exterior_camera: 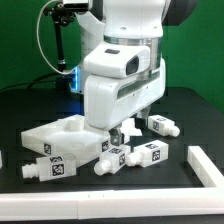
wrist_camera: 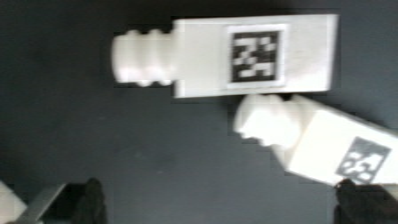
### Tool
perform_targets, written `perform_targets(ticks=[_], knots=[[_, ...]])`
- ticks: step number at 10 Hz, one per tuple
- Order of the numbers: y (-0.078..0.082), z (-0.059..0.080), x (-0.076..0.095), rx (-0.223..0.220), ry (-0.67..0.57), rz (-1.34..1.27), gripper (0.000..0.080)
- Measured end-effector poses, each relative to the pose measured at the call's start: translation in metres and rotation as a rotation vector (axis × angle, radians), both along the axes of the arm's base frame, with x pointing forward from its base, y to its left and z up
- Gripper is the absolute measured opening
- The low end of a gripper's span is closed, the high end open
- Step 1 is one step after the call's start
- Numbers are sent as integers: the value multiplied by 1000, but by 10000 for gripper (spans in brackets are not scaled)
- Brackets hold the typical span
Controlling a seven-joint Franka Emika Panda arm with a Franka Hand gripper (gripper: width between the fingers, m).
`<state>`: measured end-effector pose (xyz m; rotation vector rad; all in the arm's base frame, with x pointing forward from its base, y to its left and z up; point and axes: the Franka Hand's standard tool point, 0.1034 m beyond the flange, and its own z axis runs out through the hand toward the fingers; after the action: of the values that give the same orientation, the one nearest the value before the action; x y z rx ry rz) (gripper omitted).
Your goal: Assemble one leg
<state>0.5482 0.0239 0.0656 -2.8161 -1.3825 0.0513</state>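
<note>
In the wrist view two legs lie on the black table. One leg lies flat with its tag up and its ribbed stub at one end. A second leg lies tilted beside it, close to one fingertip. My gripper is open and empty, hovering above the table with nothing between the jaws. In the exterior view the gripper hangs just above the table among several legs: one, another and a third.
The large flat white square panel lies at the exterior view's left, with another leg in front of it. A white border strip runs along the front and the exterior view's right of the table.
</note>
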Motion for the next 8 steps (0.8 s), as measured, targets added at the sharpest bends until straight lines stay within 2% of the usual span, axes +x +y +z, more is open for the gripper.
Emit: perform_targets(ticks=[5, 6, 8], knots=[[-2, -2, 0, 0, 1, -11, 649], [-4, -2, 2, -1, -32, -148, 649], [4, -3, -2, -12, -10, -445, 649]])
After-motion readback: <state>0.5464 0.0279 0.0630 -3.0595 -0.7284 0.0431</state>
